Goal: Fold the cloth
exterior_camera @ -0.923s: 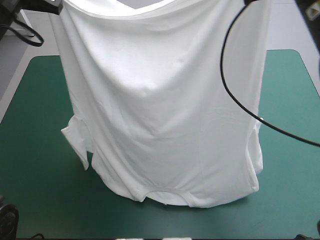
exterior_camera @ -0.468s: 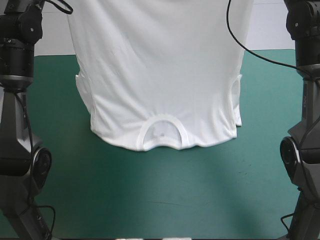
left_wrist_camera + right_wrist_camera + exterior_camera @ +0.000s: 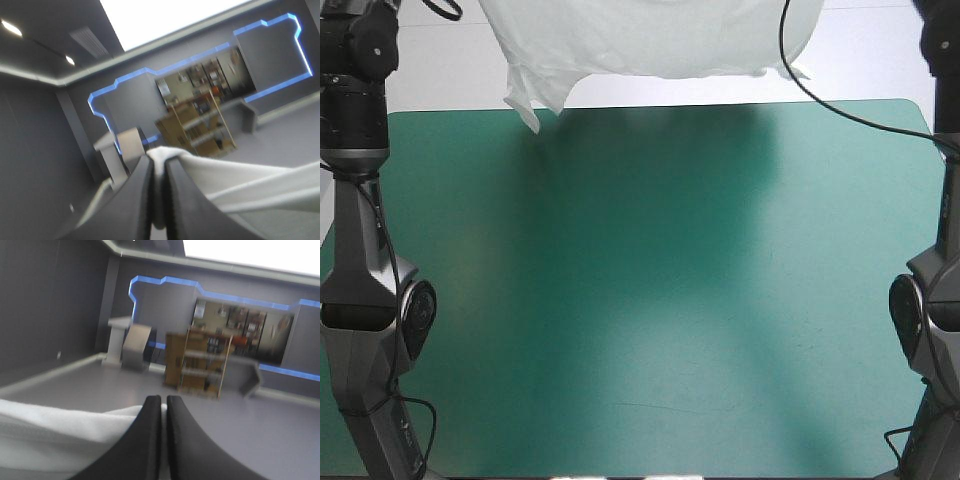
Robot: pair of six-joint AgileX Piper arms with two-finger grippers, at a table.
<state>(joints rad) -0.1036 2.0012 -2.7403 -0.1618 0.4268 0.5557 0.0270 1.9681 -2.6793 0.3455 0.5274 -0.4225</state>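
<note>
Step in hand: lift and spread. The left gripper (image 3: 159, 161) is all but closed, with a pinch of the T-shirt (image 3: 650, 40) between its fingers; the right gripper (image 3: 161, 400) pinches it likewise. The garment hangs below and between both grippers, clear above the far edge of the teal-green cover (image 3: 640, 300). Next move, by judgement: lower both grippers together, hanging edge down first, keeping the pinch until the cloth lies flat
</note>
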